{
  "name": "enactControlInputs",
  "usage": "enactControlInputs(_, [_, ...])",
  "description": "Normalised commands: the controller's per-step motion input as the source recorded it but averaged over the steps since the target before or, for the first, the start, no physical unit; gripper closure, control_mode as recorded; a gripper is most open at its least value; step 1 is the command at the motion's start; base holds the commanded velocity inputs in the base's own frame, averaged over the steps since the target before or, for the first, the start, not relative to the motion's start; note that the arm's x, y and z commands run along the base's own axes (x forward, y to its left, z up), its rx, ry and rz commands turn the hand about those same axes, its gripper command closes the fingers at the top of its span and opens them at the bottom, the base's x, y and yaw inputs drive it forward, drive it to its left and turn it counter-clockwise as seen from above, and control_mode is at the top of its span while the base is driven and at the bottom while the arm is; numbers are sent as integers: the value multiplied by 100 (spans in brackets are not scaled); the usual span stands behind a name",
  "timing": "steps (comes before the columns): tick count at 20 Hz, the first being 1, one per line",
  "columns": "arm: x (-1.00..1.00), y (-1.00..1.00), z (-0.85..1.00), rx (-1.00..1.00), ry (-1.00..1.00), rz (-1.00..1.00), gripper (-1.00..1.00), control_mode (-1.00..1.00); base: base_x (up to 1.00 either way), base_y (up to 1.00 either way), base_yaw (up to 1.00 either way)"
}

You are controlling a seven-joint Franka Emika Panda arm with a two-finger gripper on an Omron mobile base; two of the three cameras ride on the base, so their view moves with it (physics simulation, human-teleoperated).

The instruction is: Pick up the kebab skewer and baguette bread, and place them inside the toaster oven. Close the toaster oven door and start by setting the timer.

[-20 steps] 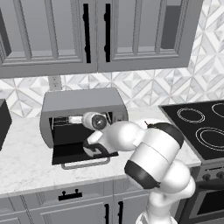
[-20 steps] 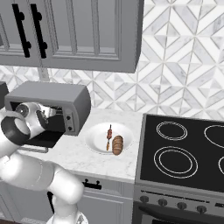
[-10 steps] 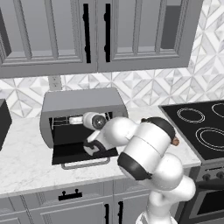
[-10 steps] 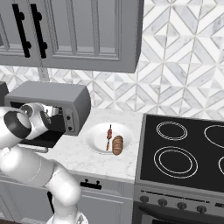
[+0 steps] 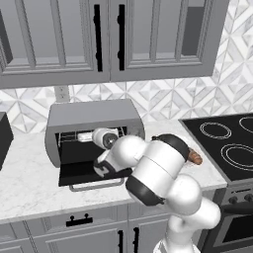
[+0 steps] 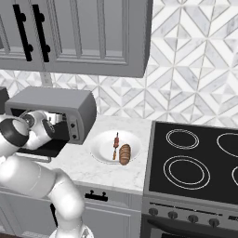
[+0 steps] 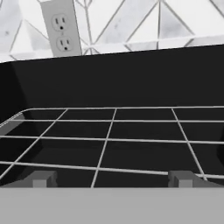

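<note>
Both foods remain plated; our gripper, fingers wide and empty, faces the toaster oven rack. Next we fetch the kebab skewer.

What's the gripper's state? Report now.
Gripper: open, holding nothing, at the toaster oven rack.

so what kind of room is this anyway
A home kitchen, rendered rather than real. Grey cabinets hang over a marble counter, a black stovetop sits at the right, and a toaster oven stands open on the counter beside a plate of food.
</note>
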Motion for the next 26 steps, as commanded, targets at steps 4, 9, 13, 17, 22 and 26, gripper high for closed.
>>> enactControlInputs(4, [-85,0,-77,0,22,0,-100,-100,0,0,0])
enactControlInputs(9, [-100,0,-86,0,22,0,-100,-100,0,0,0])
enactControlInputs(13, [-100,0,-90,0,23,0,-100,-100,0,0,0])
enactControlInputs(17, [-100,0,-84,0,33,0,-100,-100,0,0,0])
enactControlInputs(22, [-100,0,-80,0,33,-2,-100,-100,0,0,0])
enactControlInputs(26, [-100,0,-67,0,33,-8,-100,-100,0,0,0])
